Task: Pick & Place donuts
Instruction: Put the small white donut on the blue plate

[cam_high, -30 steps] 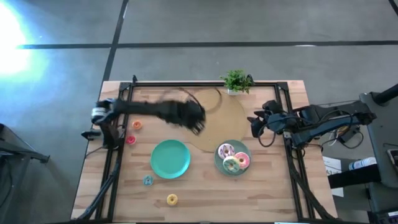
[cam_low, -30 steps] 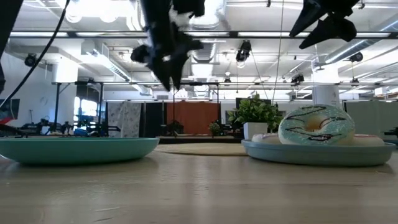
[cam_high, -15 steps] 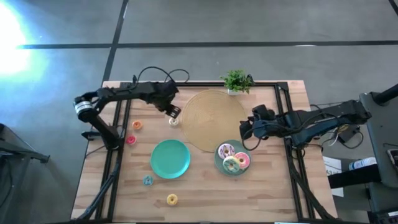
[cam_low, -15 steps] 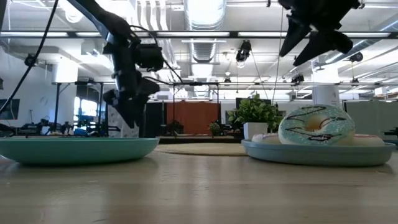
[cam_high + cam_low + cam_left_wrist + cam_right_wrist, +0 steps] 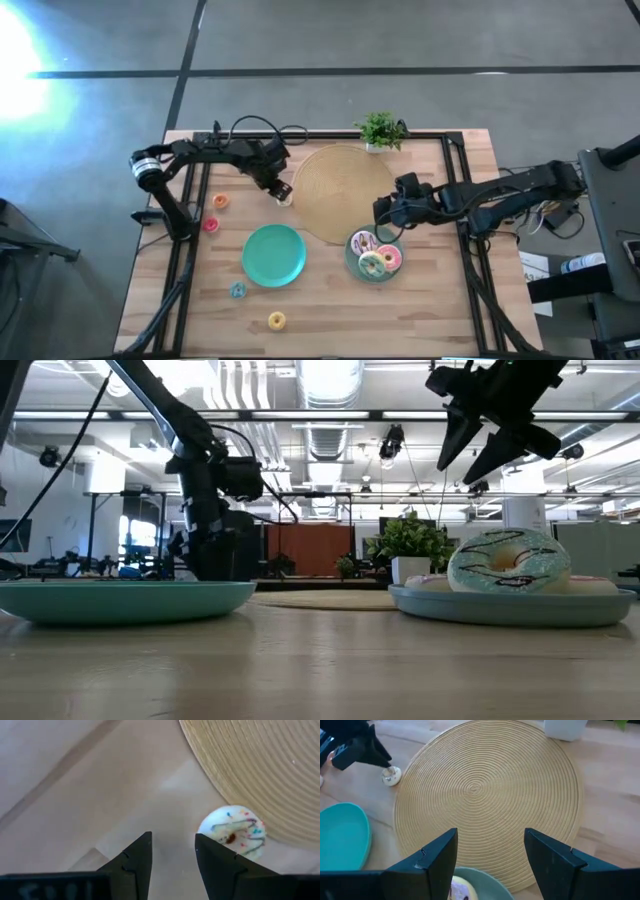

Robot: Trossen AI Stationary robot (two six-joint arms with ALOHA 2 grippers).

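Reaching across the far left part of the wooden table (image 5: 440,300), the left gripper (image 5: 280,185) is seen low over the boards, its two dark fingers (image 5: 132,862) spread apart with nothing between them. A tiny cream donut (image 5: 232,830) (white icing with dark drizzle and coloured sprinkles) is found just beside the fingertips, lying on the wood at the edge of the big round tan mat (image 5: 345,190); it is not gripped.

The right gripper (image 5: 385,212) is held above the near right edge of the mat, just beyond the grey-green plate (image 5: 352,262), well off the table as shown in the low view. Its fingers (image 5: 432,857) are parted wide and nothing is held between them.

Three larger donuts are seen resting on that plate: a green-iced donut (image 5: 372,265), a pink donut (image 5: 389,257) and a white-pink sprinkled donut (image 5: 363,242), all touching one another. An empty teal plate (image 5: 274,255) is set to its left, near the middle of the table.

Four more tiny rings are scattered on the left side of the table: an orange donut (image 5: 220,201) and a red donut (image 5: 210,225) near the left arm's base, a blue donut (image 5: 238,291) near the teal plate's front edge, and a yellow donut (image 5: 276,321) nearer the front edge of the table. A small potted plant (image 5: 380,131) is placed at the far edge, just behind the mat.
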